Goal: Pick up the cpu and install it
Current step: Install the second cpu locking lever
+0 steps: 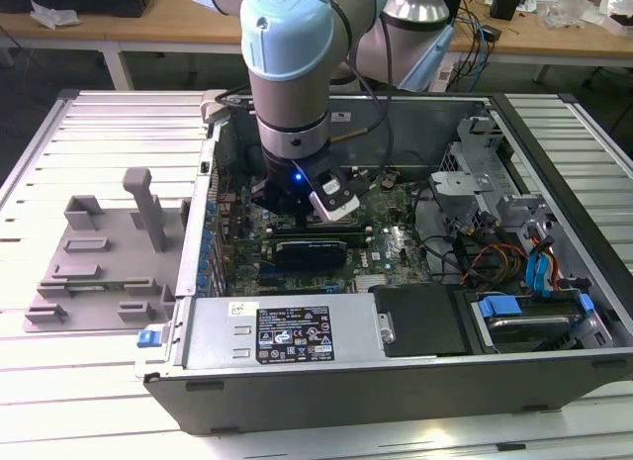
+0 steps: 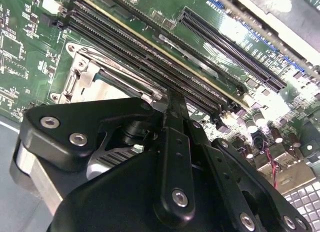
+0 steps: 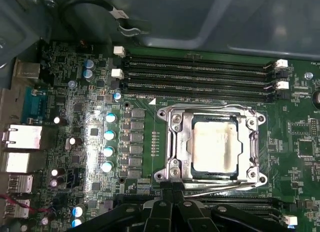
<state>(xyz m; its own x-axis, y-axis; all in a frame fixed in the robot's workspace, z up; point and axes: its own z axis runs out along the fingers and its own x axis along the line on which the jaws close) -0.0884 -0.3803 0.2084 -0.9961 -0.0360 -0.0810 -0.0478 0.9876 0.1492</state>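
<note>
You see the cpu [image 3: 215,146] seated in its socket frame [image 3: 172,142]; install nearly complete. Pincer [image 3: 172,189] narrow, empty, just beside the frame edge.

Arm [image 1: 289,59]: pale blue joint caps, silver tube segments.
Wrist: black housing, small blue light.
Pincer [image 2: 172,105]: black linkage bars, silver screw heads.

The cpu [image 3: 215,144], a flat square chip with a pale silver top, lies level in its socket frame [image 3: 175,142].
</note>
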